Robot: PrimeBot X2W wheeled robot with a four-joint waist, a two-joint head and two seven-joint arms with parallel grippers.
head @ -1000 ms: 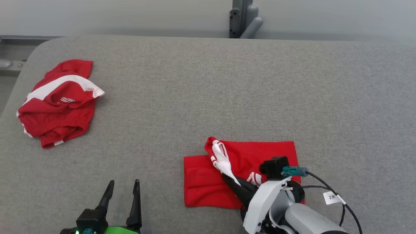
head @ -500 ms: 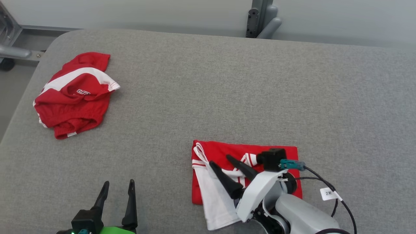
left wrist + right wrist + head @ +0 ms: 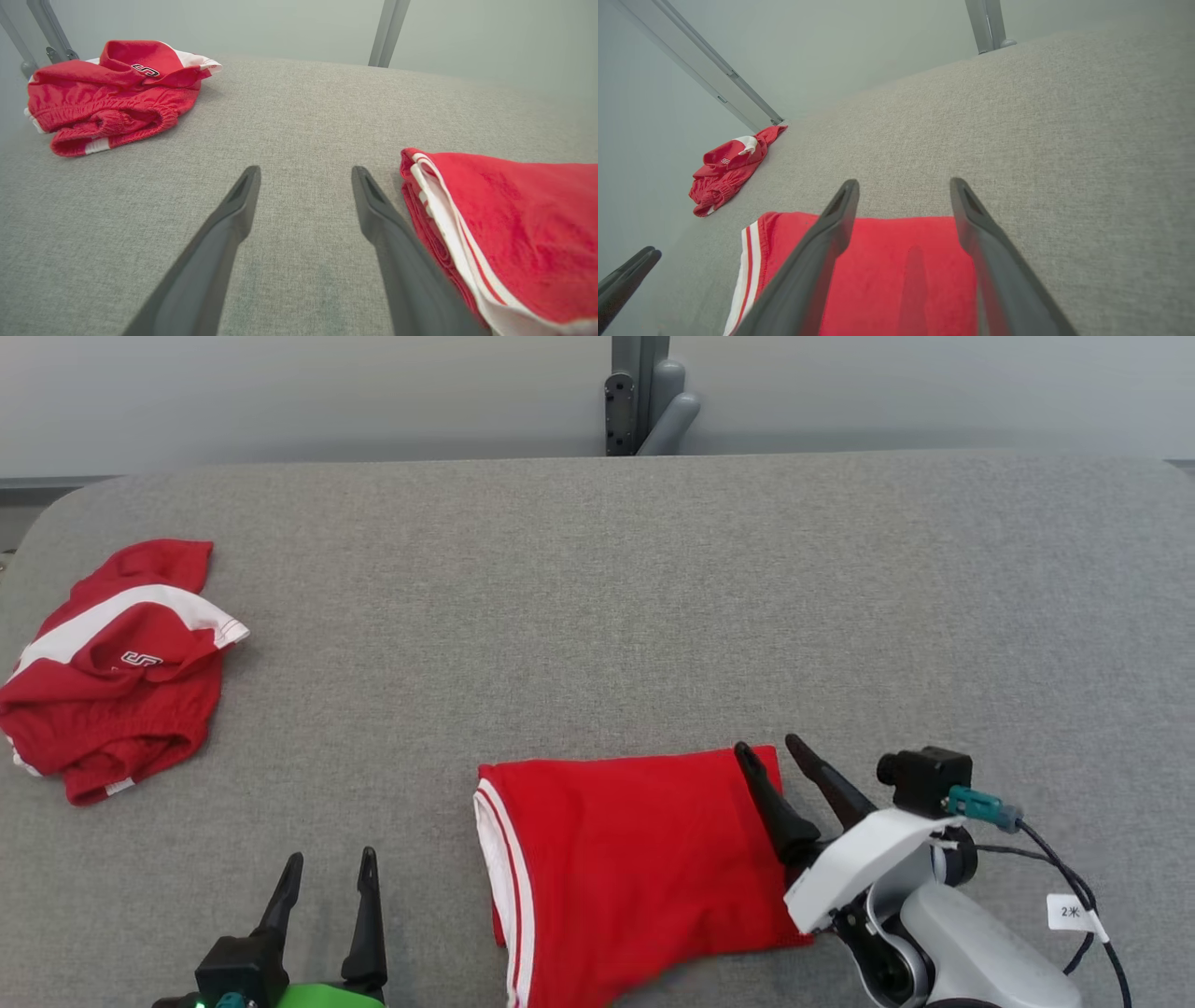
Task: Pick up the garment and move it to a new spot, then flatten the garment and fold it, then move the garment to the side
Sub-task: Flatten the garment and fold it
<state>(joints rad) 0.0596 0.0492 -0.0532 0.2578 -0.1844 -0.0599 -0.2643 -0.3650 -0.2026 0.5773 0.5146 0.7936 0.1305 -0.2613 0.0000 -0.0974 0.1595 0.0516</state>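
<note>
Nearest, at the near left, the left jaws stand spread with nothing between them, their dark fingers (image 3: 364, 915) pointing far; they sit to the left of the garment, near it but apart.

The garment (image 3: 635, 859) lies flat at the near centre of the tabletop (image 3: 653, 616); it is a folded red panel of soft, matte knit, roughly rectangular, with white stripes running near to far down its left edge; its near edge runs out of the head view, so its long axis cannot be told for certain.

At the garment's right edge, the right jaws are also spread and grip nothing; one finger (image 3: 770, 798) lies over the far right corner of the cloth and the other over bare tabletop just beside it; the cloth lies beneath and to the left of these jaws.

The fold looks done, so the shift to the side is probably next; the right arm is the nearer one for it, and thin layered cloth may slip apart if pinched at one corner.

The tabletop is grey, felt-like fabric with rounded corners; at its far left a second garment (image 3: 112, 672), red with a white band, lies crumpled; beyond the far edge stands a grey post (image 3: 639, 401).
</note>
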